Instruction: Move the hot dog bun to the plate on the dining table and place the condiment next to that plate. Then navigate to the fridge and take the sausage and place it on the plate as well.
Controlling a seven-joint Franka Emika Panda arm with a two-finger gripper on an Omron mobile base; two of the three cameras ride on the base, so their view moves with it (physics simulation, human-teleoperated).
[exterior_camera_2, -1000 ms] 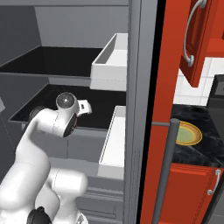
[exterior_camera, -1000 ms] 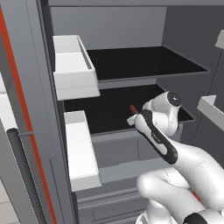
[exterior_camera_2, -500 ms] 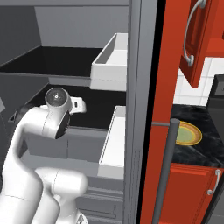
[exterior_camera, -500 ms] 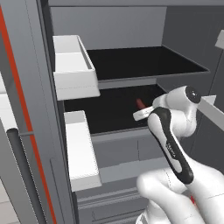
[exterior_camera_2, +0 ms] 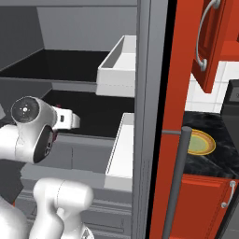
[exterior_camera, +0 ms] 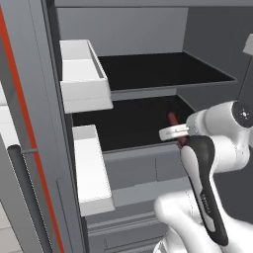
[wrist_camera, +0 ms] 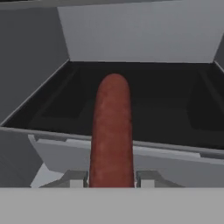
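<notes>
A: Entry, gripper status. In the hand view the two small light grey finger tips (wrist_camera: 76, 179) stand at the bottom centre of the frame, one on each side of a thin reddish-brown sausage (wrist_camera: 111, 135), and both press its flanks. The gripper (wrist_camera: 111, 181) is narrow, clamped on that sausage.

B: Position of the sausage?

A: It runs from the bottom centre up to the middle of the hand view, its rounded end over the black floor of the lower shelf (wrist_camera: 175, 118) of the tall dark grey fridge (wrist_camera: 131, 39). In the left base view it is a short red sliver (exterior_camera: 173, 121) right of centre, just above the white hand, poking up in front of the same dark shelf (exterior_camera: 123, 123).

B: Right base view?

A: Only a faint red trace (exterior_camera_2: 58, 106) at centre left, beside the white wrist block; too small to describe further.

B: Other task items?

A: The round yellow plate with an olive-green centre (exterior_camera_2: 202, 143) sits at centre right of the right base view, on a black white-veined marble top (exterior_camera_2: 219, 158) above a red base, partly behind a grey bar handle (exterior_camera_2: 173, 186).

B: Fridge interior?

A: Two white door shelves (exterior_camera: 81, 74) at upper and lower left of the left base view.
</notes>
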